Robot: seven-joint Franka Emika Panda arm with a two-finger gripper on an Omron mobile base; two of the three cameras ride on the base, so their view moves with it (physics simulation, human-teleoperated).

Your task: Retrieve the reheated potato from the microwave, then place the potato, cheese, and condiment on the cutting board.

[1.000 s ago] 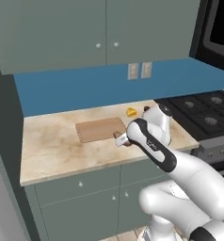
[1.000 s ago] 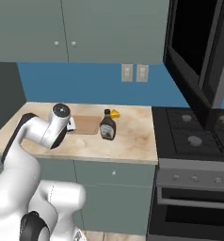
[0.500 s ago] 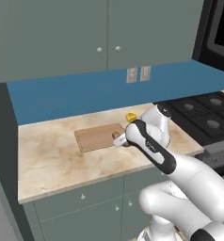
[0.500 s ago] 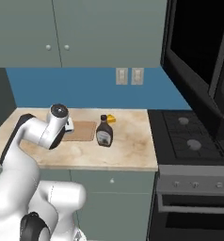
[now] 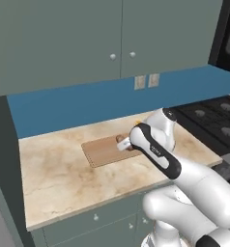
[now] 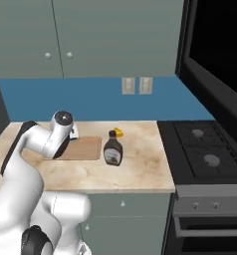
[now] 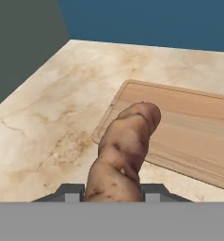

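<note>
Kitchen: grey-green cabinets over a blue back wall, with a marbled beige counter [image 5: 64, 164] beside a black stove [image 6: 205, 149].
Task thing: the potato [image 7: 123, 150] is held, its far end above the near edge of the cutting board [image 7: 194, 127] in the hand view.
Fingers: the gripper [image 7: 111, 192] is clamped on the potato's near end, a finger [image 7: 69, 192] pressed to each side of it.
Board: it lies flat on the counter, bare, with its long edge toward the arm [image 5: 155, 149].
Step in hand: likely carrying the potato over the board to set it down.
Risk one: the grip is at one end of a long, lumpy potato, so it could pivot or slip out if the hand tilts or stops sharply.
Risk two: a release near the board's edge could let the potato roll off onto the counter.
Risk three: a release from too high could make it bounce and roll.
Bottle: the condiment [image 6: 112, 148] stands upright on the counter just right of the board, off it.
Cheese: the yellow wedge [image 6: 118, 132] lies behind the bottle, also off the board.
In the way: nothing sits between potato and board; the bottle is close to the board's right end and could be knocked by a wide swing.
</note>
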